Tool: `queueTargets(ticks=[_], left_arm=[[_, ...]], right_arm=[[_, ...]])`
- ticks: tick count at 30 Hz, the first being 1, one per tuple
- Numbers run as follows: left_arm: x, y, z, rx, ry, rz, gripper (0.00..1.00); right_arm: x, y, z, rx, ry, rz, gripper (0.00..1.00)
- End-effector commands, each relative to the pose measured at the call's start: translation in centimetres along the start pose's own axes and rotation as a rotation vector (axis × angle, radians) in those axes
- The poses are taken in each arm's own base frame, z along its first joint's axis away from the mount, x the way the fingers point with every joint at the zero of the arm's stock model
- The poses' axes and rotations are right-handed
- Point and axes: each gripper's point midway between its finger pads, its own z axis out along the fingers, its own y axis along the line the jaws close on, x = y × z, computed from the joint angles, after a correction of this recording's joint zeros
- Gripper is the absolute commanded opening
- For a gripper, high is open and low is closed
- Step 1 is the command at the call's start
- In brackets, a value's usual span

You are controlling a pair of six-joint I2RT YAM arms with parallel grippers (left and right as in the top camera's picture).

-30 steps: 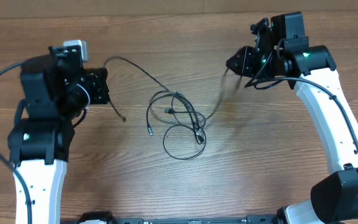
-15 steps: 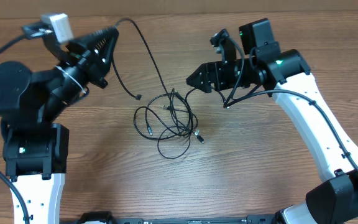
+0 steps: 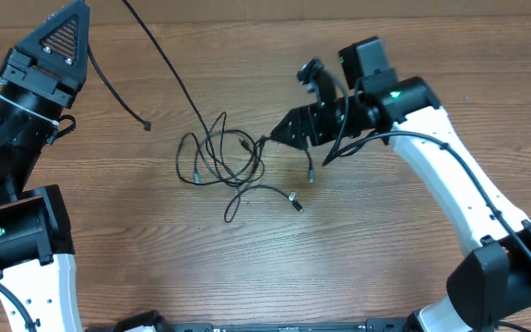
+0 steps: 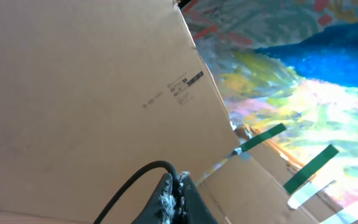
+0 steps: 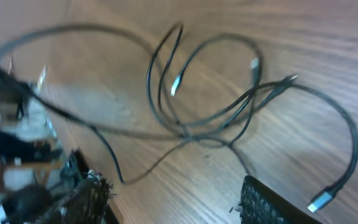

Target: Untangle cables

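**Cables knotted mid-table, one strand lifted**

The thin black cables (image 3: 218,155) with small silver plugs lie in a loose knot of loops near the middle of the brown wooden table (image 3: 385,277), a little toward its left edge. One strand climbs out of the knot toward the far left corner. There your left pincer (image 4: 174,190) is raised off the table, pressed together on a black cable that comes out between its tips. A loose plug end shows between that pincer and the knot. Your right pincer (image 3: 270,139) sits just beside the knot's right side, raised well above the table. Its fingers are spread with nothing clamped, and the loops lie just ahead of them.
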Motion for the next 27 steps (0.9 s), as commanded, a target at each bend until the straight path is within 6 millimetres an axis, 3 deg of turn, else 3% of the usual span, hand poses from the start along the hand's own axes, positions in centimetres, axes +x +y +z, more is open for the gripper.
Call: queueTargets(ticks=[1,4,7,10,12,14,17,20,23,27], left_arm=[[-0.6,-0.7,-0.1,0.010,-0.021,-0.039,0.04],[-0.1,-0.4,0.0,0.010,0.009,-0.044,0.04],[0.4,0.4,0.3,-0.001,0.040,-0.065,0.04],[0.6,0.7,0.4,-0.002,0.057,-0.075,0.04],[0.5,0.7,0.4,-0.001,0.054,-0.076,0.04],[0.4,0.7,0.4,-0.002,0.049,-0.074,0.04],[0.0,1.0,0.1,-0.014,0.040,-0.071,0.04],[-0.5,1.4,-0.3,-0.027,0.032,-0.057,0.04],[-0.5,2.7,-0.9,-0.074,0.049,-0.047,0.04],[1.1,6.2,-1.5,-0.190,0.117,0.037,0.10]], right_arm=[[2.1,1.3,2.5,-0.056,0.073,-0.078,0.66],[3.4,2.2,4.9,-0.120,0.118,-0.087,0.61],[3.8,4.9,7.7,-0.221,0.114,-0.155,0.60],[3.7,6.8,9.1,-0.245,0.098,-0.220,0.59],[3.6,7.4,10.2,-0.225,0.089,-0.238,0.59],[3.9,7.4,11.2,-0.201,0.097,-0.253,0.50],[4.5,7.2,11.9,-0.196,0.122,-0.246,0.39],[5.1,6.4,12.5,-0.169,0.145,-0.227,0.18],[5.5,5.2,12.7,-0.114,0.154,-0.218,0.04],[5.1,5.5,11.1,-0.082,0.160,-0.204,0.04]])
